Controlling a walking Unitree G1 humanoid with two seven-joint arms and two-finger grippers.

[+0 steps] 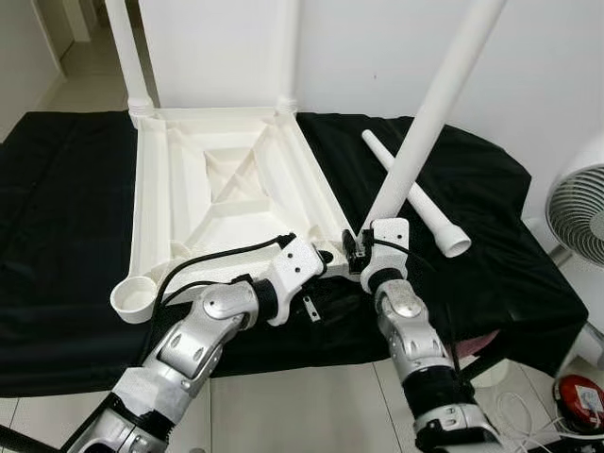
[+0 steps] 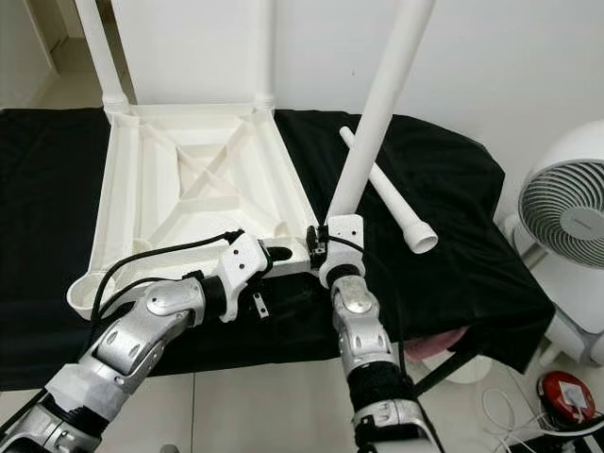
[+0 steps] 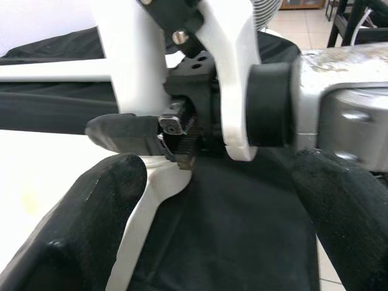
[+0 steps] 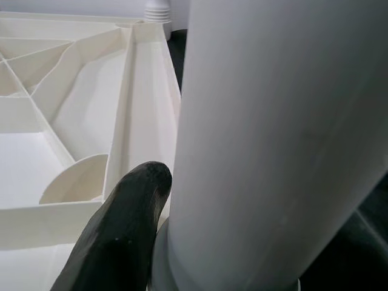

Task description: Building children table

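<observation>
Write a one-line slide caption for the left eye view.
Right gripper seats a tilted white leg into the upturned tabletop corner, left gripper alongside.

Bright even indoor light, soft shadows, head views sharp — wrist close-ups blurred

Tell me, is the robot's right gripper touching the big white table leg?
Touching. In the right wrist view a black finger lies flat against the table leg with no gap; in the left eye view the right gripper clasps its lower end.
</observation>
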